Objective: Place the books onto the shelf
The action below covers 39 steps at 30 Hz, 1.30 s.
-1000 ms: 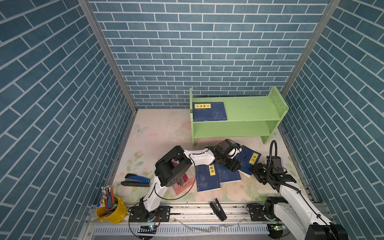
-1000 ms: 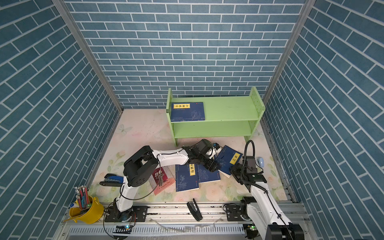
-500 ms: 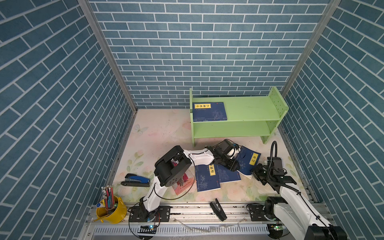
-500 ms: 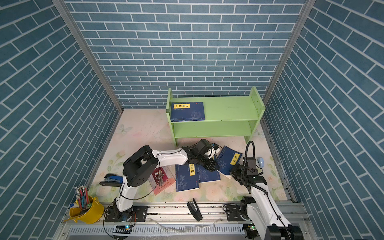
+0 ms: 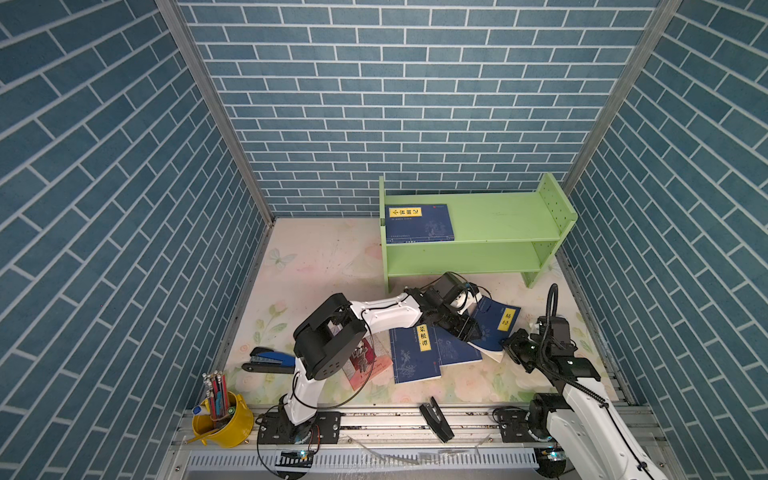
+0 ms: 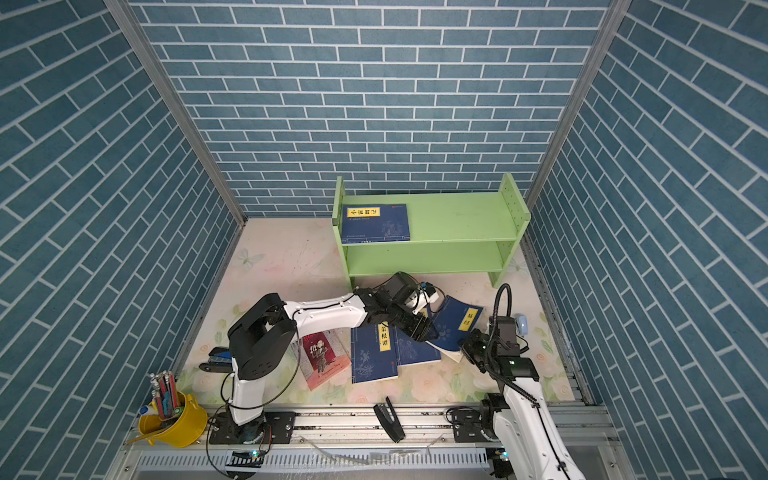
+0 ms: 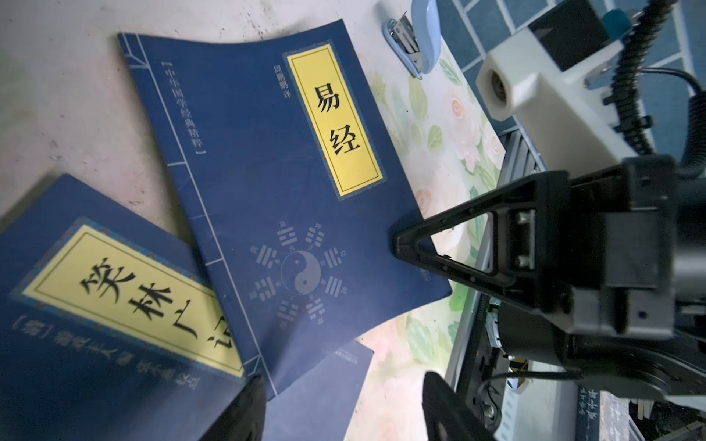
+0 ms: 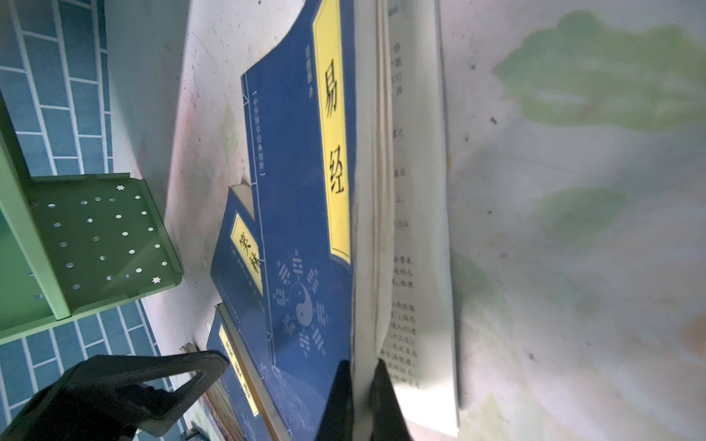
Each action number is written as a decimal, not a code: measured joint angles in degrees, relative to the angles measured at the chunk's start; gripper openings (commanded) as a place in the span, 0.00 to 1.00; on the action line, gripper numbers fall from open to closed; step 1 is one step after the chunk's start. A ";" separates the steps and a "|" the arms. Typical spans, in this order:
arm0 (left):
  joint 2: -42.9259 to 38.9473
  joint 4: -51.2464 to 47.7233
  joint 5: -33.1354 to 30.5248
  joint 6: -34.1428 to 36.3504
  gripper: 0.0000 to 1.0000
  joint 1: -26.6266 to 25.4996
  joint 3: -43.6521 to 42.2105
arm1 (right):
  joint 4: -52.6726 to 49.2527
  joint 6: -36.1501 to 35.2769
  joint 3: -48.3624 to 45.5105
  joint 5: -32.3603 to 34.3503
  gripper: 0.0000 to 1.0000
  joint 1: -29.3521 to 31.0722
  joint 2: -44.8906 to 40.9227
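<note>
One dark blue book (image 5: pixel 419 223) (image 6: pixel 375 223) lies flat on the top tier of the light green shelf (image 5: pixel 498 224) (image 6: pixel 457 220) (image 8: pixel 95 244). On the floor in front lie three overlapping blue books (image 5: pixel 415 357) (image 7: pixel 95 305) and a red one (image 5: pixel 368 365) (image 6: pixel 322 357). My right gripper (image 5: pixel 509 347) (image 8: pixel 361 385) (image 7: pixel 405 240) is shut on the front edge of a blue book with a yin-yang cover (image 5: pixel 496 328) (image 7: pixel 267 172) (image 8: pixel 301 229), pinching the cover and upper pages; lower pages sag loose. My left gripper (image 5: pixel 469 332) (image 7: pixel 344 397) hangs open over the overlapping books, holding nothing.
A dark blue stapler (image 5: pixel 270 361) lies at the front left and a light blue stapler (image 7: pixel 416 42) (image 6: pixel 521 324) by the right wall. A yellow bucket of pens (image 5: pixel 222 419) stands at the front left corner. A black clip (image 5: pixel 436 424) rests on the front rail.
My right gripper has shut on the edge of the yin-yang book and shifted slightly toward it. The left arm has drawn back to the left and its gripper has risen a little.
</note>
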 measured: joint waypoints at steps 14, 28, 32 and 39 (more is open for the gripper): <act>-17.51 -8.59 4.09 1.40 0.68 10.32 -7.82 | -8.44 -0.11 8.28 -7.48 0.00 0.02 -3.48; -18.69 6.54 16.48 -12.04 0.80 12.33 -21.22 | -10.47 -0.13 10.75 -19.17 0.00 0.02 -9.07; -18.69 10.29 18.47 -14.86 0.85 12.33 -22.38 | -10.49 -0.13 12.92 -22.47 0.00 0.02 -10.54; -17.99 14.95 21.18 -19.47 0.88 12.33 -23.30 | -9.62 -0.07 15.52 -26.71 0.00 0.02 -11.26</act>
